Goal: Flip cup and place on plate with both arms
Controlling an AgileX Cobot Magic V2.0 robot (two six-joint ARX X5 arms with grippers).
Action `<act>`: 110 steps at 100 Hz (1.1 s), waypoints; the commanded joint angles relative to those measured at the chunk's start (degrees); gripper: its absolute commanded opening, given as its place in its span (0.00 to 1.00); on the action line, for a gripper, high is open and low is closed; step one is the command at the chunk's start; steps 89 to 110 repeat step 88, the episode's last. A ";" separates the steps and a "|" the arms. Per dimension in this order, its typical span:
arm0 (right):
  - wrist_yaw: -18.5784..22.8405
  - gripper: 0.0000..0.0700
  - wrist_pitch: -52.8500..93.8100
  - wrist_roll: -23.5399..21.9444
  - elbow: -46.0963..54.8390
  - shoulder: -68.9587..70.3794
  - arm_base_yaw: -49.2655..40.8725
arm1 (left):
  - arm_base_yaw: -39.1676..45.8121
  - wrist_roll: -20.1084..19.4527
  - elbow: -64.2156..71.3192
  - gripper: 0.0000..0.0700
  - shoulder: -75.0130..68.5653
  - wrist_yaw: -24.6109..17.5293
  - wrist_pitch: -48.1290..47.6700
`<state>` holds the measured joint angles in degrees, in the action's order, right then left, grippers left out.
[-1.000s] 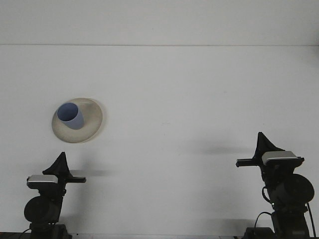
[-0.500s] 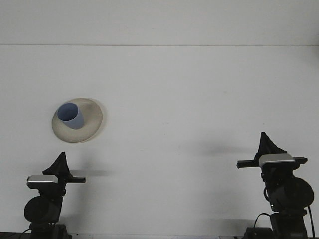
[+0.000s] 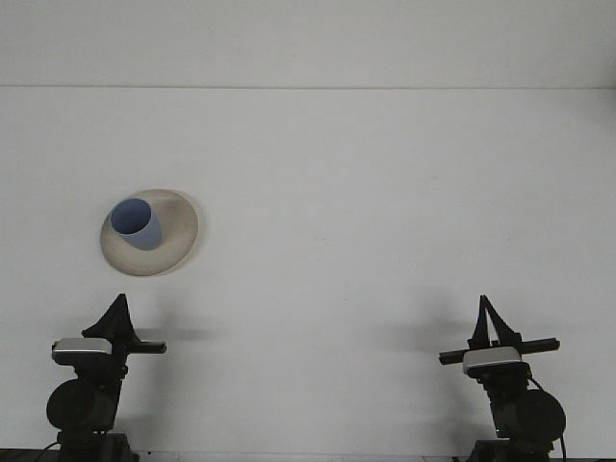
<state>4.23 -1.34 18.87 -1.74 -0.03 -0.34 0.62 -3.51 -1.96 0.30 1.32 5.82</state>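
Note:
A blue cup (image 3: 136, 224) stands mouth-up on a round beige plate (image 3: 179, 238) at the left of the white table, set toward the plate's left side. My left gripper (image 3: 119, 308) sits low at the front left, well short of the plate, shut with its fingers meeting in one point and holding nothing. At the front right, my right gripper (image 3: 483, 312) is far from the cup, also shut and empty.
The white tabletop (image 3: 366, 192) runs back to a far edge where a white wall begins. Both arm bases stand at the front edge.
My right arm has pulled back toward the front edge, dropped lower and shifted left. The left arm, cup and plate have not moved.

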 commanded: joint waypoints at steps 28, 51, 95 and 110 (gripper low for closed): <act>-1.18 0.00 0.02 0.39 1.03 0.09 -0.02 | 0.11 0.07 1.16 0.02 -0.11 0.24 0.55; -1.25 0.00 0.02 0.39 1.03 0.09 -0.04 | 0.11 0.07 1.16 0.02 -0.11 0.24 0.52; -1.25 0.00 0.04 0.39 1.03 0.09 -0.04 | 0.11 0.07 1.16 0.02 -0.11 0.24 0.52; -1.25 0.00 0.04 0.39 1.03 0.09 -0.04 | 0.11 0.07 1.16 0.02 -0.11 0.24 0.52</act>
